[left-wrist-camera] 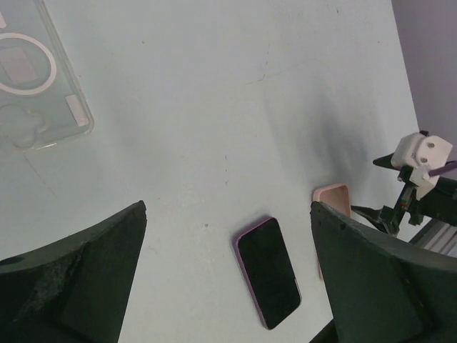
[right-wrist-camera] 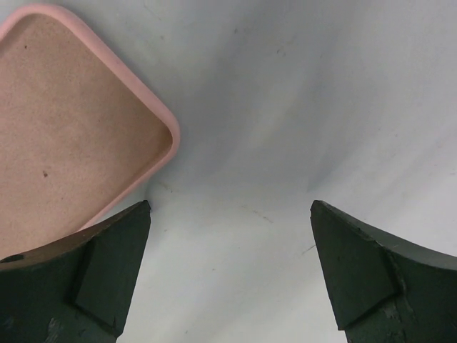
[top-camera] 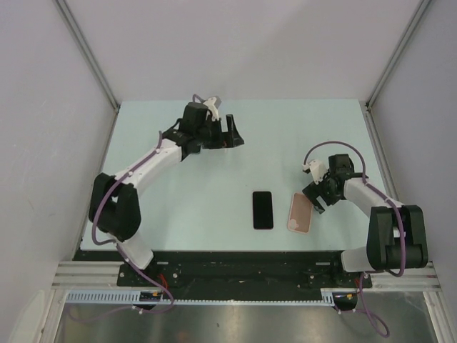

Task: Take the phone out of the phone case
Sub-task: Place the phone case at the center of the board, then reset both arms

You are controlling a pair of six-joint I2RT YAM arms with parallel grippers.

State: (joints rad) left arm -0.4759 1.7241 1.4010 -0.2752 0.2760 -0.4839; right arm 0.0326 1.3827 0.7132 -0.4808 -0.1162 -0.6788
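- The left pincer [left-wrist-camera: 228,214] [top-camera: 232,132] is released: its two dark fingers [left-wrist-camera: 86,286] stand wide apart at the lower corners of its wrist view, with the phone on the table below seen between them.
- It hovers over the far middle of the pale greenish tabletop [top-camera: 200,193], well apart from the phone.
- Up and to the left in that wrist view, a transparent plastic phone case with a white ring on its back [left-wrist-camera: 36,78] lies flat on the table. It is clear of both fingers.
- The right pincer [right-wrist-camera: 232,211] [top-camera: 318,200] is released too, its dark fingers [right-wrist-camera: 357,271] spread, nothing gripped.
- It sits low over the table on the right side. The rounded corner of a pink soft-lined phone case [right-wrist-camera: 64,121] [top-camera: 300,213] [left-wrist-camera: 334,196] lies just beside one finger. Whether they touch cannot be told.
- That pink case lies flat, hollow side up, showing its tan lining, with nothing inside it.
- The slim rectangular phone with a black screen [top-camera: 263,209] [left-wrist-camera: 268,271] lies flat and screen up near the front middle of the table, just to the left of the pink case and apart from it.
- In the left wrist view a thin pinkish rim shows around the phone's edge.
- No finger touches the phone.
- The white camera block on the right wrist [left-wrist-camera: 421,153] shows at the right edge of the left wrist view, above the pink case.
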